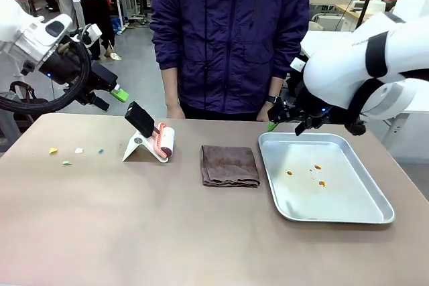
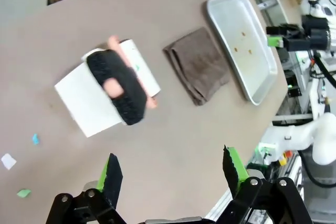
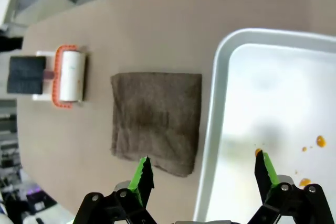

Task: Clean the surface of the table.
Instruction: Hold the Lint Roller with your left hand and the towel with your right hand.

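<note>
The brownish-tan table (image 1: 134, 232) spans the front view. Small paper scraps (image 1: 66, 154) lie at its left end, near a lint roller (image 1: 164, 142) with a black handle that rests on a white stand. A folded brown cloth (image 1: 229, 165) lies in the middle. My left gripper (image 1: 115, 92) hovers open above the table's far left corner; in its wrist view its fingers (image 2: 113, 174) stand wide apart over the roller (image 2: 123, 85). Open as well, my right gripper (image 1: 281, 120) hangs above the tray's far edge, over the cloth (image 3: 156, 120) and tray rim.
A shiny metal tray (image 1: 372, 195) at the right holds a few orange crumbs (image 1: 316, 173). A person in a dark purple jacket (image 1: 228, 38) stands at the far edge, hands resting near the table's rim.
</note>
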`<move>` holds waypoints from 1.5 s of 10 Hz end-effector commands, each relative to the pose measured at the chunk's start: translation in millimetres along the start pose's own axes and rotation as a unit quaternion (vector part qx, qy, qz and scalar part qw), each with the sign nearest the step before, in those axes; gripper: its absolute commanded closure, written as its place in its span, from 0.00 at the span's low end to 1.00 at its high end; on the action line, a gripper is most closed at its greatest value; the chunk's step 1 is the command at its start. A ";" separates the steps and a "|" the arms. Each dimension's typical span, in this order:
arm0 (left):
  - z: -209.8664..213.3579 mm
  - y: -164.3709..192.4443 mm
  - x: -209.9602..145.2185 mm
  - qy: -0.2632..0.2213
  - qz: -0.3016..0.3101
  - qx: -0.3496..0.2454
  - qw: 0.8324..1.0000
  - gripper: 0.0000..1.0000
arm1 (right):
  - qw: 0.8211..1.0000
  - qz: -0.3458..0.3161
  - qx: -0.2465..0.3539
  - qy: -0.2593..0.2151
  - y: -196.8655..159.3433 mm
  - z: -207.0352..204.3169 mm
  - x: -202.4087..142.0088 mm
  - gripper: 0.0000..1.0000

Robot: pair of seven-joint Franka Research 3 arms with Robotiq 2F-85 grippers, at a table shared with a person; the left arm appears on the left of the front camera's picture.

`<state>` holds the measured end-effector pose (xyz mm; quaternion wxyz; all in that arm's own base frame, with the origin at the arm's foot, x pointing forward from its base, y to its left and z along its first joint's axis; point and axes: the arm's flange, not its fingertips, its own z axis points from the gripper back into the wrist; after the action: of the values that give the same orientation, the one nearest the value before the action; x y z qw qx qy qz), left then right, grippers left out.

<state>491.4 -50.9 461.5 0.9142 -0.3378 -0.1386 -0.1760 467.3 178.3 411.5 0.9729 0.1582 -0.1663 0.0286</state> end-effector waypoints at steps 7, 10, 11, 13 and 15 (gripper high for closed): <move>-8.1 10.4 1.8 -0.002 0.032 0.015 0.999 0.00 | 0.999 -0.035 -0.001 0.006 5.9 -2.5 4.7 0.00; -28.3 20.1 28.8 0.005 0.147 -0.004 0.989 0.00 | 0.996 0.011 -0.006 0.086 50.8 -45.1 21.3 0.00; -31.9 24.4 29.9 0.006 0.184 0.005 0.983 0.00 | 0.994 0.020 0.001 0.103 61.2 -52.8 22.8 0.00; -41.5 34.9 35.2 0.021 0.233 0.006 0.972 0.00 | 0.989 0.033 0.009 0.144 79.0 -71.4 23.7 0.00; -51.3 40.6 45.4 0.028 0.228 -0.017 0.973 0.00 | 0.985 0.021 -0.034 0.167 89.8 -94.1 22.2 0.00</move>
<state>546.7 -63.4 410.7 0.9337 -0.3553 -0.0353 0.0273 498.8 283.9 361.2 0.9842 0.1536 -0.0155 0.0863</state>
